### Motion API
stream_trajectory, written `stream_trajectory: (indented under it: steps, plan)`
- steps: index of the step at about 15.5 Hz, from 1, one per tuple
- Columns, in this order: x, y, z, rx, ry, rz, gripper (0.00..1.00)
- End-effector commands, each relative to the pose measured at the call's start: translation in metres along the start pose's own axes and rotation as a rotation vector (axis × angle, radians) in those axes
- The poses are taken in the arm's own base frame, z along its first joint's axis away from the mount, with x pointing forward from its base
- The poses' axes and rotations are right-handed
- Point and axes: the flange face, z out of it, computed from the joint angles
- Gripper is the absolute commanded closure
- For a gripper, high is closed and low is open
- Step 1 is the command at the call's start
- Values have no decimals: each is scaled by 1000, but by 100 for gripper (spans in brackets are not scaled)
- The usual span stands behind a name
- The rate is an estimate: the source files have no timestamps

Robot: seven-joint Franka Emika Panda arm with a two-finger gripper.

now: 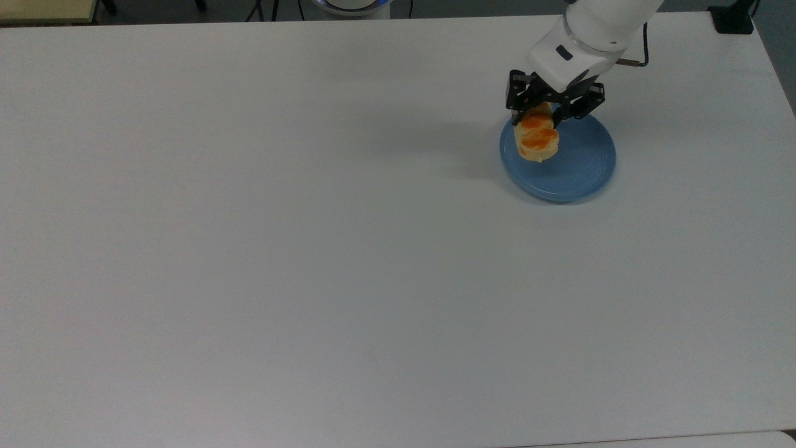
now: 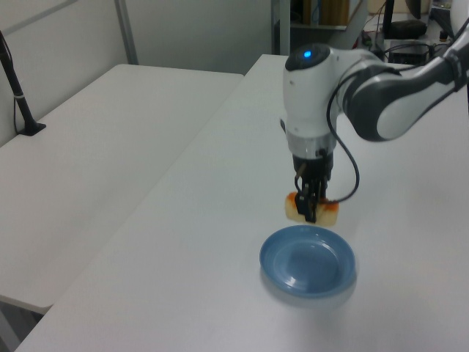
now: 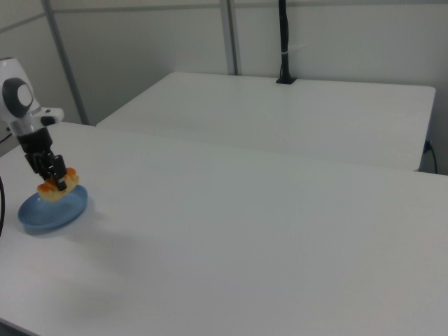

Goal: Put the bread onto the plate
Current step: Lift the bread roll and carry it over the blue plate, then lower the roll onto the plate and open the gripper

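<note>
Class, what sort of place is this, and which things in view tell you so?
Probably a robotics lab: a robot arm works on a bare white table, a second table has a pole clamped to it, and partition walls stand behind.
</note>
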Motion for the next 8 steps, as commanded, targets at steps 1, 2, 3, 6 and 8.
stream_trajectory:
  steps: [1, 2, 3, 6, 8]
  plan:
    - [-7, -27, 26, 16, 15, 30, 40]
    - [-10, -37, 33, 22, 21, 23, 40]
    - [-11, -42, 39, 20, 25, 18, 40]
    - [-12, -52, 53, 26, 27, 11, 37]
    - [-15, -57, 54, 27, 29, 12, 5]
